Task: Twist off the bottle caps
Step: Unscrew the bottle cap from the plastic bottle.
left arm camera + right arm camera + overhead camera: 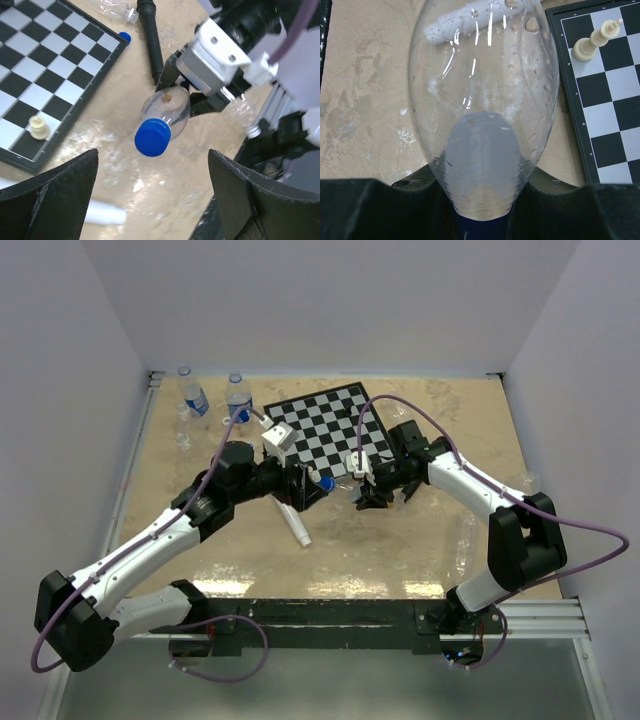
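Blue cap (152,138) on bottle (169,107) | right gripper (186,94) clamps bottle | left gripper (152,162) wide, facing cap

Several bottles, among them a held bottle (170,107) in the right pincer (361,484); a clear bottle (116,10) and a second clear bottle (244,116) beyond that pincer; a labelled bottle (192,395) and a second labelled bottle (238,395) far behind the left pincer (152,195); two blue caps, one cap (152,136) before the left pincer, one loose cap (125,36); one black stick (150,37); one white stick (296,527); one chessboard (65,55); one chess piece (38,126).
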`<state>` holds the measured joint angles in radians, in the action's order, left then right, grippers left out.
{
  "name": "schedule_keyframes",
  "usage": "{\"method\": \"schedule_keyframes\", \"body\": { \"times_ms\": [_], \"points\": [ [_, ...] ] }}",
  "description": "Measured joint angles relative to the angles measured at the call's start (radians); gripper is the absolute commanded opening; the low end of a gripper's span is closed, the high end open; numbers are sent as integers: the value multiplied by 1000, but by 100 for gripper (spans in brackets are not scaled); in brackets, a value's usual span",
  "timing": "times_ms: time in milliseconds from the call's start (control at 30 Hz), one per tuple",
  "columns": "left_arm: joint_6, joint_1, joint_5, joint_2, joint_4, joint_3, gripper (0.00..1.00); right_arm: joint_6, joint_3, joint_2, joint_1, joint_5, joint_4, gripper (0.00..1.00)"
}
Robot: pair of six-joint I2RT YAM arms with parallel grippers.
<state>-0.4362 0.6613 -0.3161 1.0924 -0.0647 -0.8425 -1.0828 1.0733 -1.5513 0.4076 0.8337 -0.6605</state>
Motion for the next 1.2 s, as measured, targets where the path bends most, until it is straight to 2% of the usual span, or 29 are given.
{"method": "schedule_keyframes", "body": {
  "times_ms": [167,333,500,700,1200],
  "points": [
    [334,0,-55,-88,-50,29,95,-11,0,0,0,0,-5,7],
    [678,0,-145,-214,-8,127,95,-32,0,0,0,0,-12,7],
    [885,0,-202,-195,35,160,93,-63,0,0,0,7,-31,7],
    [981,0,-261,-125,62,158,92,-90,0,0,0,22,-37,7],
    [983,0,-327,-95,172,170,91,-130,0,0,0,23,-65,8]
  ]
}}
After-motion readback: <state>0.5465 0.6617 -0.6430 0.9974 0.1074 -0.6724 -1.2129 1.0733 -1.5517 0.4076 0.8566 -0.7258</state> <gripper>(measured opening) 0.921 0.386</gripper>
